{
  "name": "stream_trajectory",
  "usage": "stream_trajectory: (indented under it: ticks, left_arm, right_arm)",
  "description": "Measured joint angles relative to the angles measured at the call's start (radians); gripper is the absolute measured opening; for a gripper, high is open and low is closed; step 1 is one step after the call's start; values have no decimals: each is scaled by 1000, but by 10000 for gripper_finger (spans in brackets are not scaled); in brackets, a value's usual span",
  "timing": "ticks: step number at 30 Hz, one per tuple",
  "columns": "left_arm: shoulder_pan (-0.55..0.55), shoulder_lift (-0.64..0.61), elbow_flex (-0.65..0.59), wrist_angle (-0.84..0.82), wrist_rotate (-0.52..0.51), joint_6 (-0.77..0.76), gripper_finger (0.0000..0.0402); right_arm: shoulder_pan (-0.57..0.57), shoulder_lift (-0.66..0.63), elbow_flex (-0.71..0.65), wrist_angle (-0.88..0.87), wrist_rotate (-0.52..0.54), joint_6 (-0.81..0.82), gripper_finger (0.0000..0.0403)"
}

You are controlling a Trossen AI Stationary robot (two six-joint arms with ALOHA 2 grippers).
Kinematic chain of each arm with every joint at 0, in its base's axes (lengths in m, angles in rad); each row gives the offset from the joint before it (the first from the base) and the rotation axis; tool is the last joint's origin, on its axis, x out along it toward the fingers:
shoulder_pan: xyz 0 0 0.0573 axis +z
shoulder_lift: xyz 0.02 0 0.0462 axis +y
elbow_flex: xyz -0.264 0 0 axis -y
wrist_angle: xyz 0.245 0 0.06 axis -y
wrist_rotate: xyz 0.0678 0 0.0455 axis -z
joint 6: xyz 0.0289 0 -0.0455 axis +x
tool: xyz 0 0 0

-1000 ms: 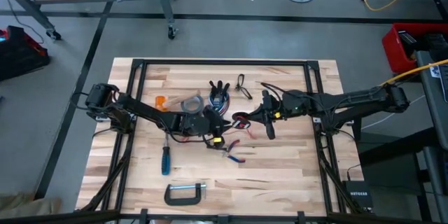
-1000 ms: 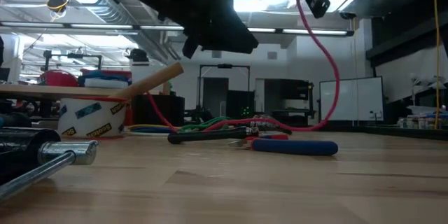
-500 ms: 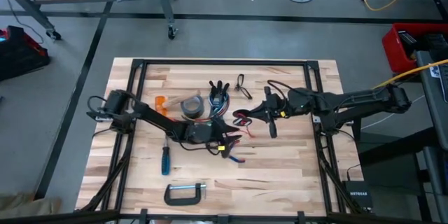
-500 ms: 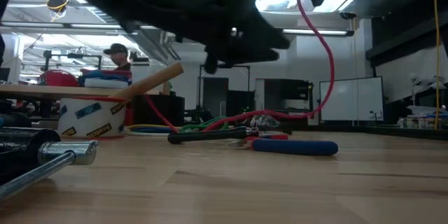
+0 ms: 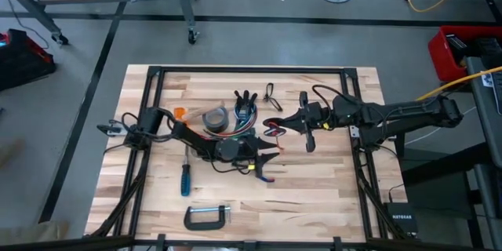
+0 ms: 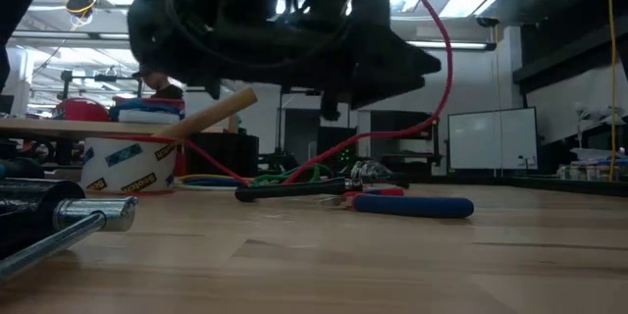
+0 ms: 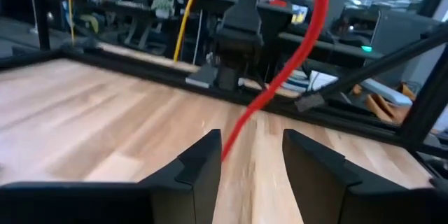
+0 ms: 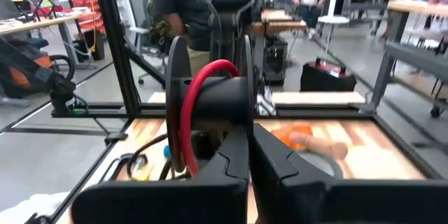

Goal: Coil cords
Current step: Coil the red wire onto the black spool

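A red cord [image 6: 446, 69] hangs from above and runs down to the table [image 6: 294, 172] beside the pliers. My right gripper [image 5: 277, 129] is at mid-table, held high and shut on the black spool that carries this cord. My left gripper [image 7: 252, 143] is level and part open, well above the table. The red cord [image 7: 294, 56] passes between its two fingers. In the high view the left gripper [image 5: 271, 155] sits just nearer than the right one. A small dark cord loop [image 5: 272, 94] lies on the table's far side. My right gripper is shut on the red cord's spool, and its own fingers [image 8: 234, 157] hide the spot. The cord [image 8: 185, 112] arcs up in front of them. It hangs slack below, and its lower part lies on the table. My left gripper may touch the cord [image 7: 227, 147] at one finger's inner side; I cannot tell.
A grey tape roll [image 5: 215, 118], a black glove [image 5: 245, 103] and an orange-headed tool [image 5: 180, 114] lie behind the grippers. Pliers [image 5: 263, 174] lie just nearer, a blue screwdriver [image 5: 186, 179] and a C-clamp [image 5: 208, 216] near the front. A person stands beyond the table [image 8: 178, 0].
My left gripper has come down toward the table and moved toward its right edge. It has tipped up from pointing downward to level, and the cord now lies between its fingers. My right gripper has risen a little with the cord.
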Motion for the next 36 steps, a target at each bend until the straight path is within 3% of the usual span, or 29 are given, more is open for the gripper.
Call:
stream_trajectory:
  ticks: [7,14,18,24,32,36]
  left_arm:
    - [20,0,59,-4,5,123,145]
    - [29,0,83,-9,41,146,143]
    - [27,1,83,-63,47,144,111]
    - [25,2,83,-81,45,115,12]
    - [12,-6,74,-93,42,44,3]
    - [7,-57,43,-197,10,-8,2]
  right_arm:
    - [0,0,0,22,0,-7,1]
    - [0,0,0,39,0,-7,1]
    - [0,0,0,43,0,-7,1]
    - [0,0,0,31,0,-7,1]
    - [0,-6,0,-76,1,-6,1]
    - [0,-31,0,-157,53,-5,1]
